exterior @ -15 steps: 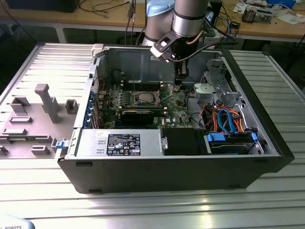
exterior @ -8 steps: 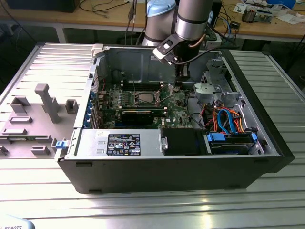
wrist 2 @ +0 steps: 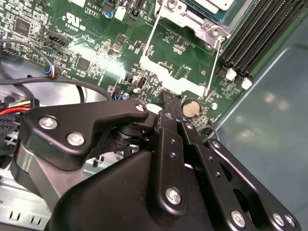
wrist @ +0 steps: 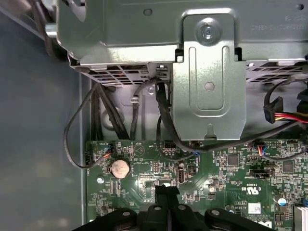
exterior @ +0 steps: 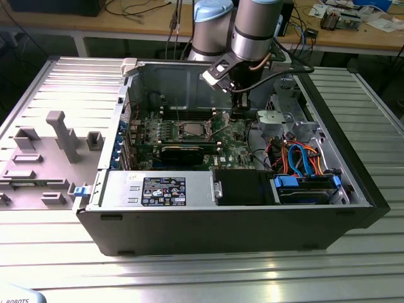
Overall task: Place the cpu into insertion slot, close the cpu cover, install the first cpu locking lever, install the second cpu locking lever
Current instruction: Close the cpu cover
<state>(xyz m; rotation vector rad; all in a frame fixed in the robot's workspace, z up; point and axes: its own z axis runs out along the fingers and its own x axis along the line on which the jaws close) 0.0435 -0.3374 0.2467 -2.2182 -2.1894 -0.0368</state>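
In the exterior view the arm reaches down into the open computer case [exterior: 240,221]. My gripper [exterior: 238,112] hangs over the green board to the exterior view's right of the insertion slot [exterior: 191,130]. Both wrist views show the black fingertips pressed together, shut, with nothing between them [wrist 2: 167,100] [wrist: 166,189], just above the board. The cpu cover [wrist 2: 161,70] lies swung open between the gripper and the slot, with bare board showing through its window. At the second wrist view's edge a silver-grey corner, apparently the cpu [wrist 2: 211,4], sits in the slot.
A coin battery [wrist: 119,168] lies close beside the fingertips. A metal drive cage [wrist: 207,72] with black cables stands beyond them. Long black memory slots [wrist 2: 260,33] run beside the socket. The graphics card [exterior: 183,153], power supply [exterior: 158,189] and blue-orange cables [exterior: 303,158] crowd the case.
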